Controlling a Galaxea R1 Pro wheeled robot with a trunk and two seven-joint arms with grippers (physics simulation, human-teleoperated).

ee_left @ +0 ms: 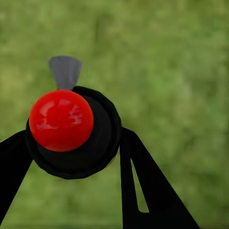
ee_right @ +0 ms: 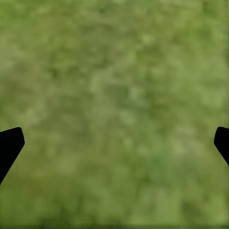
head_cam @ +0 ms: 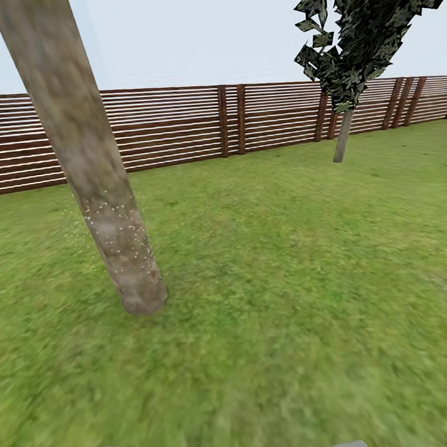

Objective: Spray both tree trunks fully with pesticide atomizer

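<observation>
L hand (ee_left: 71, 157) grips atomizer (ee_left: 71, 129), lawn (head_cam: 287, 279), fence (head_cam: 176, 123)

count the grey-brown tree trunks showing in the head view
2. A thick, leaning, mottled grey-brown trunk stands close on the left, its lower part dotted with white specks. A thin grey trunk stands far right, near the brown slatted wooden fence. Others may lie outside the frame.

Two tree trunks stand on the lawn, one near (head_cam: 86, 160) and one far (head_cam: 343, 136), before one fence (head_cam: 176, 123).

Leaning mottled grey-brown tree trunk (head_cam: 94, 186), white specks low down (flared base). Second dark-leaved tree (head_cam: 346, 75) near brown slatted fence (head_cam: 176, 123). Black red-capped atomizer (ee_left: 71, 131) between left gripper fingers (ee_left: 143, 186).
</observation>
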